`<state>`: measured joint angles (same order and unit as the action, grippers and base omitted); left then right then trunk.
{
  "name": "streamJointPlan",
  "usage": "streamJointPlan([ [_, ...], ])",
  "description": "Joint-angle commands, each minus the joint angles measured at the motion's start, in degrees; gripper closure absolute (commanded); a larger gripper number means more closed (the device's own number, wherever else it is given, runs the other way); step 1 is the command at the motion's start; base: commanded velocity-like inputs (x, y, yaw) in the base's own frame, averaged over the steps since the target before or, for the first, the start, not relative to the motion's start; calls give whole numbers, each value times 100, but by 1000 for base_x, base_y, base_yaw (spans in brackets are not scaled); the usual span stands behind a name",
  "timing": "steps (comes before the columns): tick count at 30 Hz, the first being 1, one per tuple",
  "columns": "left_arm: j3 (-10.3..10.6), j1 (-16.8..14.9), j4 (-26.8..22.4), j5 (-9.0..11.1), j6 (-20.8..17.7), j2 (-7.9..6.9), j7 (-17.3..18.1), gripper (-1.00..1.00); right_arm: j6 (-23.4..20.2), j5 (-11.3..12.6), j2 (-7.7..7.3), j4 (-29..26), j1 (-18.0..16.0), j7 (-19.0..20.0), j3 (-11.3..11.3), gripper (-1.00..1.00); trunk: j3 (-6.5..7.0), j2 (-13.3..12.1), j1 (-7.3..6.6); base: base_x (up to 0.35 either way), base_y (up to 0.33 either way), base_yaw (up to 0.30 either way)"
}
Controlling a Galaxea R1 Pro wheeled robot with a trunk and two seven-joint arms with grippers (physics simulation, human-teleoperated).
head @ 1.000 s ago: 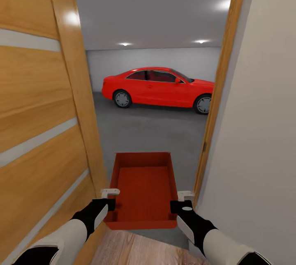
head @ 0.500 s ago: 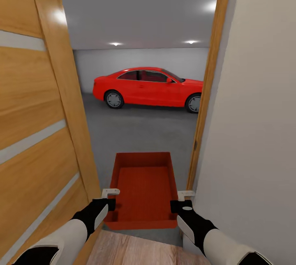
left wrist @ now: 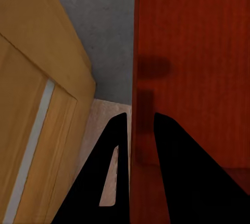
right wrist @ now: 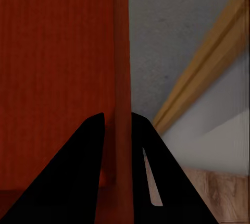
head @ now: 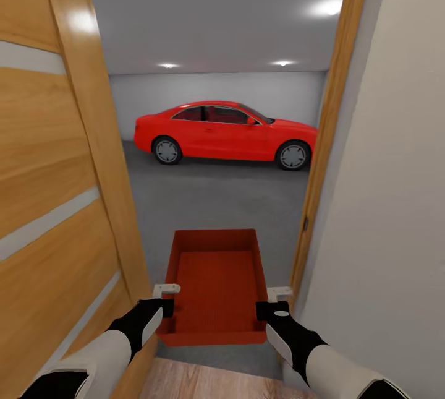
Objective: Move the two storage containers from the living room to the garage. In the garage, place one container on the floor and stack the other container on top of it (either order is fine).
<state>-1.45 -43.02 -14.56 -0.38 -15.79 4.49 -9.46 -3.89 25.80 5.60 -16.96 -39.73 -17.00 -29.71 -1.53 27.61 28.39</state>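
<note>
Doorway view shifted, storage container carried, red car beyond

Grey concrete floor runs from the doorway back to the pale far wall, rough and speckled. On it, well back near that wall, stands the red car, side-on, both visible wheels planted on the concrete, nose toward the right door frame. Between the car and the doorway the concrete shows bare grey. Nearer than the car, at the threshold, a strip of light wood plank floor begins, meeting the concrete beside the open wooden door. That same grey surface shows in both wrist views, with plank edge next to it.
</note>
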Motion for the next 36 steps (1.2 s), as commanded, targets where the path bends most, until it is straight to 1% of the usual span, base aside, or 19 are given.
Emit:
streamJointPlan([
  [1,13,4,-3,12,-38,-72,-31,100,20,-40,-6,-236,-14,-22,97,100,-13,13,3,8,8,-256],
  [8,13,4,-10,12,-38,-75,-38,100,20,-40,-6,-236,-13,-23,97,100,-13,13,3,1,1,-265],
  [11,13,4,-6,12,-41,-78,-37,100,20,-40,-6,-236,-14,-23,97,100,-13,13,3,0,0,-133],
  [31,21,4,-3,12,-47,-73,-30,100,20,-40,-6,-235,-15,-17,97,100,-13,13,3,153,275,-1],
  [36,22,4,-5,11,-41,-75,-37,100,20,-40,-11,-237,-15,-22,97,100,-13,13,3,58,81,-79],
])
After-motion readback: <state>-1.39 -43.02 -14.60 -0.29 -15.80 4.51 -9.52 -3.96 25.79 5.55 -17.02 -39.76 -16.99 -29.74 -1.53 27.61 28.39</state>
